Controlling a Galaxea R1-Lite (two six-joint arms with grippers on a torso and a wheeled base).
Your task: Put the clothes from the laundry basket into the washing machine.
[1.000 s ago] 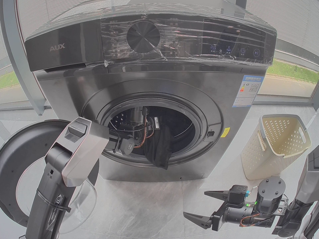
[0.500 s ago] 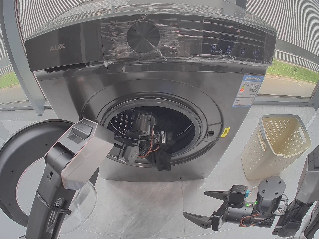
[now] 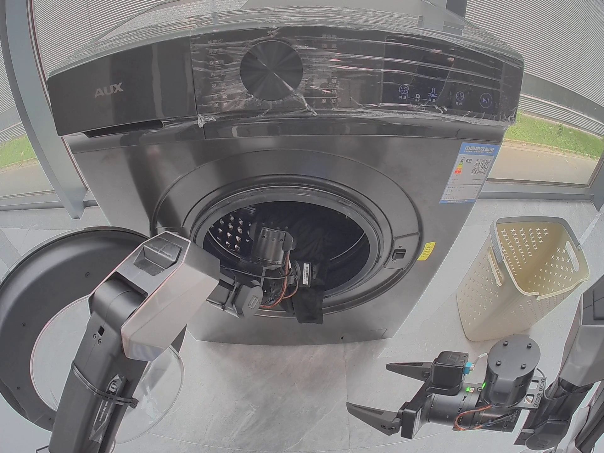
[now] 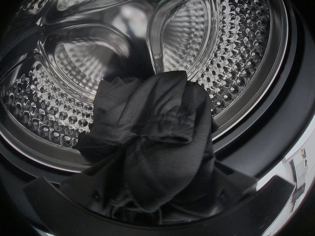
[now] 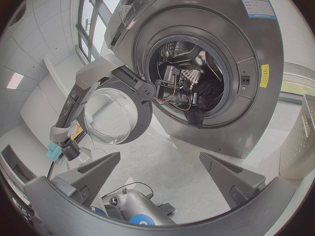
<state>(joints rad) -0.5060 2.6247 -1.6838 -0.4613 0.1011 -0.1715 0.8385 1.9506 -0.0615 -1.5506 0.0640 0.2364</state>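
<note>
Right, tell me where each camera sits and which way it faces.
Head: on the robot's head, looking forward and down at the washing machine and laundry basket; left arm and right pincer show.
Left wrist: at the door opening, facing into the drum over the dark garment.
Right wrist: low over the floor, facing the machine's front; its open pincer shows.
Shared: head and right wrist both see the left arm in the opening.

Pale grey, marble-veined floor [image 3: 283, 385] tiles carry a grey front-loading washing machine [image 3: 283, 146], standing square on the floor with its round door [image 3: 38, 284] swung wide open to the robot's left, just above the tiles. To the machine's right, near it but apart, a cream perforated laundry basket [image 3: 484, 297] stands on the same floor.
</note>
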